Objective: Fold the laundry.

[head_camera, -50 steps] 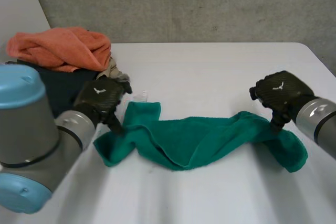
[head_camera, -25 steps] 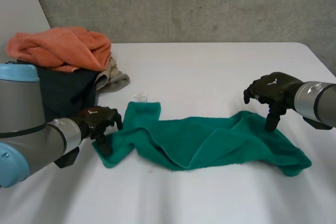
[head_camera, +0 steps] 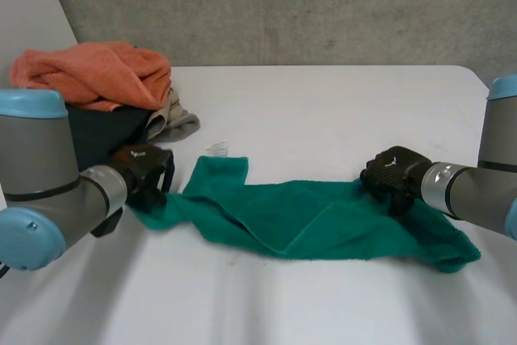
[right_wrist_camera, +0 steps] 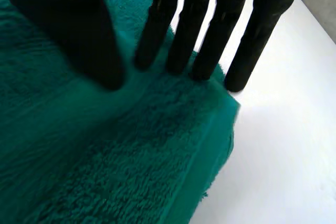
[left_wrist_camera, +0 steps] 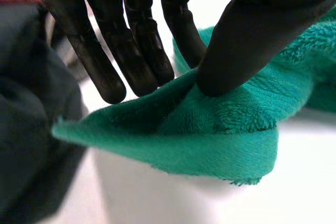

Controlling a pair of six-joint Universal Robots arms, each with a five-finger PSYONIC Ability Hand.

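Note:
A green towel (head_camera: 307,224) lies crumpled in a long strip across the white table (head_camera: 323,103). My left hand (head_camera: 144,171) is low at the towel's left corner. In the left wrist view its thumb (left_wrist_camera: 247,40) and fingers (left_wrist_camera: 142,51) pinch a fold of the green towel (left_wrist_camera: 226,135) between them. My right hand (head_camera: 392,175) is down on the towel's far edge near its right end. There, its fingers (right_wrist_camera: 210,30) stand behind a ridge of the green towel (right_wrist_camera: 105,161), with the thumb pressing on the near side.
A laundry pile sits at the back left: an orange towel (head_camera: 93,70) on top of a dark cloth (head_camera: 97,139), with a beige cloth (head_camera: 174,119) beside them. The dark cloth (left_wrist_camera: 31,129) is close to my left hand. A small white tag (head_camera: 216,149) lies behind the towel.
Both hands have dropped onto the towel and closed their fingers on it. The left went down and leftward to the corner; the right sank onto the far edge.

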